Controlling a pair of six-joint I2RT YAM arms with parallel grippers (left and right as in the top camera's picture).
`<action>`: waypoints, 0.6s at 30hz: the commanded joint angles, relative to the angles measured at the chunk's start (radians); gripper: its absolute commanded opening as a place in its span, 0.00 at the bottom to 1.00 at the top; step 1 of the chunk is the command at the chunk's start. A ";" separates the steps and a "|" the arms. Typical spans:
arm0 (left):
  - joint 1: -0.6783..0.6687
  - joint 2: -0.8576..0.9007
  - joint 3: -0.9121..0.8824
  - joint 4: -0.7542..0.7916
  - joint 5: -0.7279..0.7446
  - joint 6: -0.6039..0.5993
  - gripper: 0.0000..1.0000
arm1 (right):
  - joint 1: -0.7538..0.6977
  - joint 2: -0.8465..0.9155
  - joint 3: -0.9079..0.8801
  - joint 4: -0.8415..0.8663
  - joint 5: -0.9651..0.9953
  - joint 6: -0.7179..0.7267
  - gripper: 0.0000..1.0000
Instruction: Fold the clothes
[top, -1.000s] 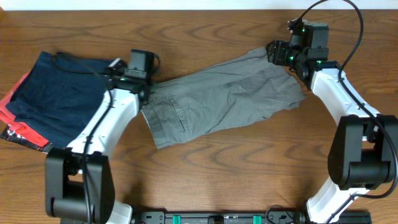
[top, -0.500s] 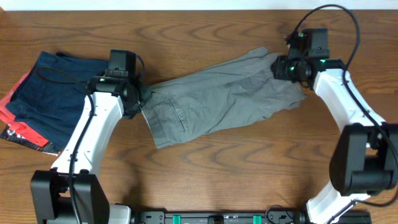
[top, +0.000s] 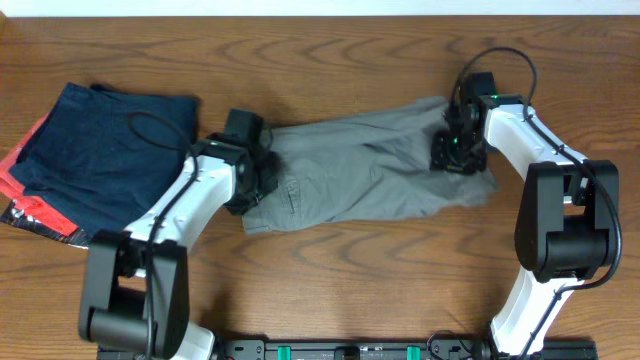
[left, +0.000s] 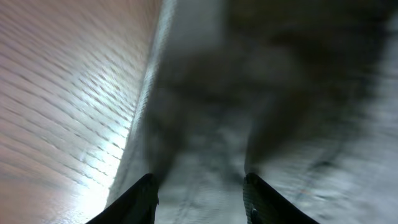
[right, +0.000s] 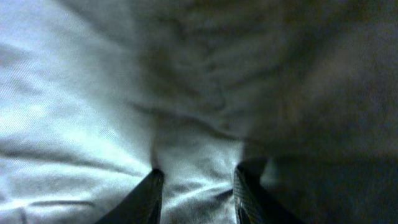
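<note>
The grey shorts (top: 370, 175) lay spread across the middle of the wooden table (top: 360, 290). The left gripper (top: 262, 180) pressed down on their left end, close to the cloth's edge. Its fingers (left: 144, 198) were spread apart and unclenched, with fabric beneath them. The right gripper (top: 452, 150) rested on the opposite end, likewise parted over wrinkled cloth. A folded navy garment (top: 110, 140) lay over a red garment (top: 25, 200) at the table's left side, well apart from the shorts.
</note>
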 joint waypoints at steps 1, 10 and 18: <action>-0.043 0.031 -0.004 -0.026 0.028 0.014 0.47 | -0.033 0.023 -0.028 -0.099 0.230 0.120 0.36; -0.148 0.045 -0.004 -0.175 0.027 0.014 0.47 | -0.044 0.001 -0.028 -0.169 0.240 0.126 0.35; -0.153 0.045 -0.004 -0.193 0.027 0.014 0.47 | -0.043 -0.129 -0.006 0.071 0.128 0.115 0.42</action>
